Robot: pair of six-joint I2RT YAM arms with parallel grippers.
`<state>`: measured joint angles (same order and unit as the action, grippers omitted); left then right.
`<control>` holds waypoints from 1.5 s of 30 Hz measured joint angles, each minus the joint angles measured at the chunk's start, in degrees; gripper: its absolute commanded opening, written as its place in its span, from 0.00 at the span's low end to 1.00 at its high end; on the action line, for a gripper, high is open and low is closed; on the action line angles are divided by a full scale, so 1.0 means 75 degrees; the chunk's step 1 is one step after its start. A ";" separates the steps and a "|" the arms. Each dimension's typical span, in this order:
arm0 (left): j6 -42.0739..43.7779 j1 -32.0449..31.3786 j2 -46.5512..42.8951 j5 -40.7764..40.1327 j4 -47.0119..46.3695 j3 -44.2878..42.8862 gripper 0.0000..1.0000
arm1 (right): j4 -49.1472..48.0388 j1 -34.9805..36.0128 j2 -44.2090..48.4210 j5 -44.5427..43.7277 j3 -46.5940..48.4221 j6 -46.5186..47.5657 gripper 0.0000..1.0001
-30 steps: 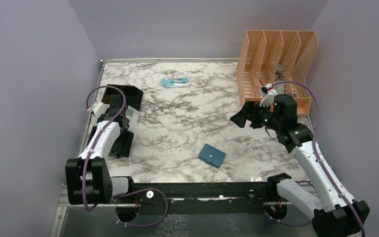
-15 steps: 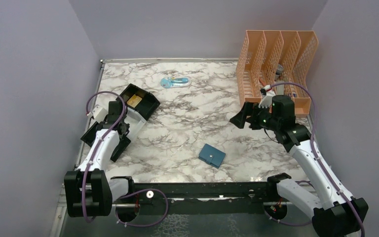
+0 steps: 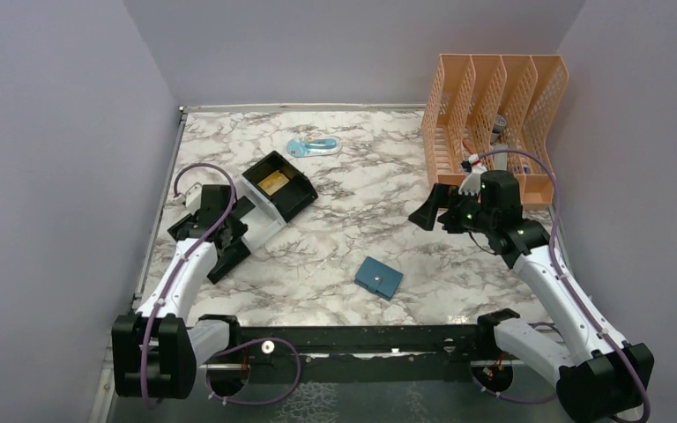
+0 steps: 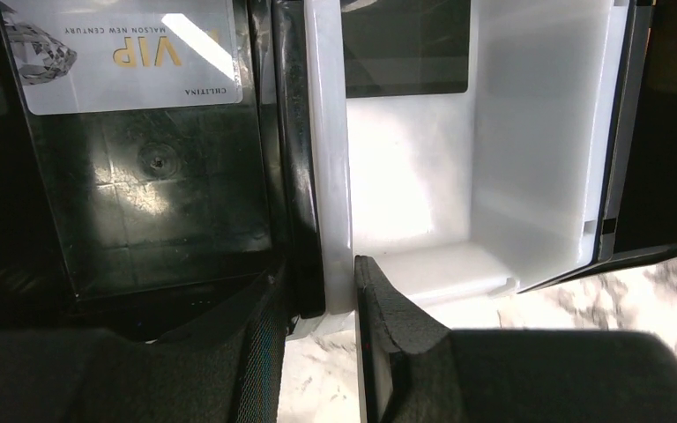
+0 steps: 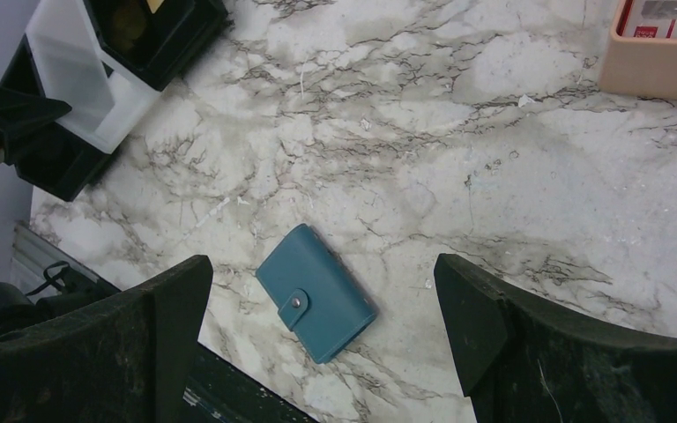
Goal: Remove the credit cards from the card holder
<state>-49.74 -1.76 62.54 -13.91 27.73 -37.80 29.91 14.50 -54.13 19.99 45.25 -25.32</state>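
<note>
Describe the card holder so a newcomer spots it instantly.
On the marble table, look near the front edge, slightly right of centre. The card holder lies closed there: small, square, teal-blue with a snap tab, unlike the black-and-white tray at left.

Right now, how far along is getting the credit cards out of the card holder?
Barely begun. Done: nothing visible; the teal card holder lies snapped shut on the marble table. In hand: the left pincer grips the black-and-white tray by its divider wall, a VIP card inside; the right pincer hangs open, apart from the holder. Left: unsnap, open, pull cards.
</note>
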 measured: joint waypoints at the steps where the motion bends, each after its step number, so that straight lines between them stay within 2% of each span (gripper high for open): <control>1: 0.0087 -0.0096 0.0009 0.0128 -0.0035 0.0000 0.08 | 0.0000 0.0000 -0.0012 0.0000 0.0000 0.0000 1.00; 7: 0.0530 -0.0953 0.0321 0.0548 -0.0189 -0.0189 0.07 | 0.0000 0.0000 -0.0041 0.0000 -0.0003 -0.0006 1.00; 11: 0.0833 -0.1614 0.0906 0.0871 -0.0198 -0.0650 0.00 | 0.0000 0.0000 -0.0073 -0.0003 -0.0003 -0.0006 1.00; 17: 0.1259 -0.2238 0.1708 0.1489 -0.0157 -0.1419 0.00 | 0.0006 0.0000 -0.0093 -0.0128 -0.0003 -0.0003 1.00; 25: 0.1510 -0.3069 0.2655 0.1682 -0.0152 -0.2270 0.00 | 0.0006 0.0000 -0.0099 -0.0224 -0.0058 -0.0003 1.00; 32: 0.1291 -0.3701 0.3375 0.1626 -0.0216 -0.2783 0.00 | 0.0009 0.0000 -0.0201 -0.0312 -0.0087 0.0000 1.00; 39: 0.1186 -0.4124 0.3835 0.1530 -0.0382 -0.3200 0.19 | 0.0015 0.0000 -0.0326 -0.0364 -0.0093 0.0003 1.00; 45: 0.1166 -0.4147 0.3835 0.1513 -0.0376 -0.3203 0.43 | 0.0015 0.0000 -0.0347 -0.0341 -0.0283 0.0006 1.00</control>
<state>-40.99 -32.86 91.31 -2.57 24.91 -61.82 30.02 14.50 -56.73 17.43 43.13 -25.28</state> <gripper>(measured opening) 0.345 0.997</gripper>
